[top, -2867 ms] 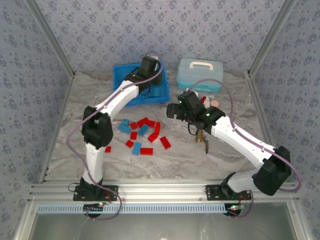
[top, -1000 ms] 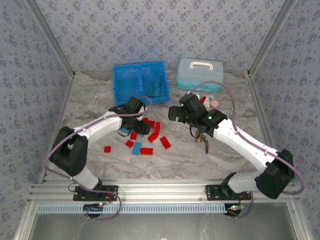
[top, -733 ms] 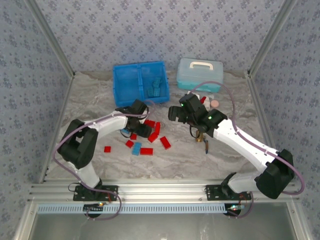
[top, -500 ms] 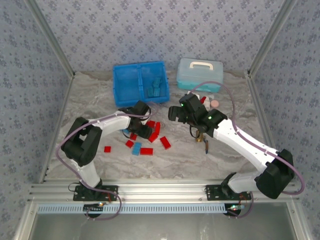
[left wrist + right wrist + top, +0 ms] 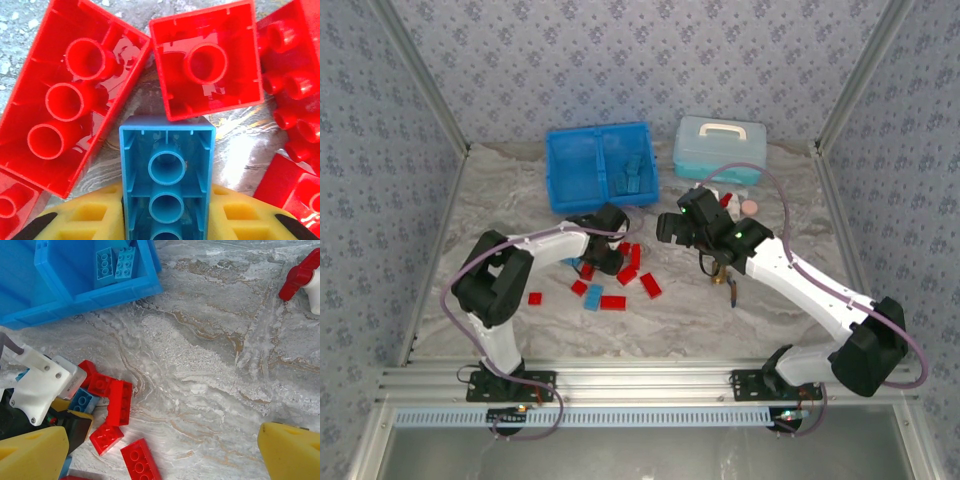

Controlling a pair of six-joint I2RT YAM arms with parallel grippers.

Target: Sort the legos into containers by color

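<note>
Red and light blue legos (image 5: 620, 275) lie scattered mid-table. My left gripper (image 5: 605, 252) is down in that pile. In the left wrist view its yellow pads (image 5: 85, 215) press both long sides of an upturned light blue lego (image 5: 167, 170), hollow side up, so the left gripper (image 5: 167, 212) is shut on it. Upturned red legos (image 5: 70, 100) crowd it. The bright blue tray (image 5: 570, 175) holds several blue legos (image 5: 632, 175) in its right compartment. My right gripper (image 5: 670, 225) hovers open just right of the pile, its jaws (image 5: 160, 455) wide over bare table.
A pale blue lidded case (image 5: 720, 148) stands at the back right. A red-and-white bottle (image 5: 725, 200) and a brass fitting (image 5: 723, 275) lie by the right arm. One red lego (image 5: 535, 298) sits apart at the left.
The left arm came back from the tray to the pile, lowered, and its jaws closed on the light blue lego. The right arm has barely moved.
</note>
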